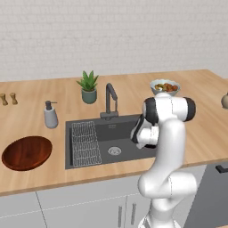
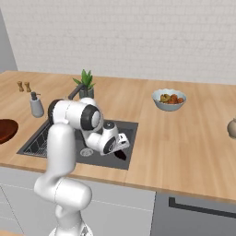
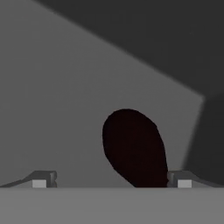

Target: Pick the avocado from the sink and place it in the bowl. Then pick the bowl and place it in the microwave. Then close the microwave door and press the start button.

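Observation:
The nearly black avocado lies on the floor of the dark grey sink, near its right wall. My gripper reaches down into the basin, open, with the avocado between its fingertips and closer to the right one. From the right base view the gripper hovers just above the avocado. The reddish-brown wooden bowl sits empty on the counter left of the sink. The microwave and its door are out of view.
A dark faucet and a wire rack belong to the sink. A soap dispenser, a potted plant, two small shakers and a pale bowl of food stand on the wooden counter.

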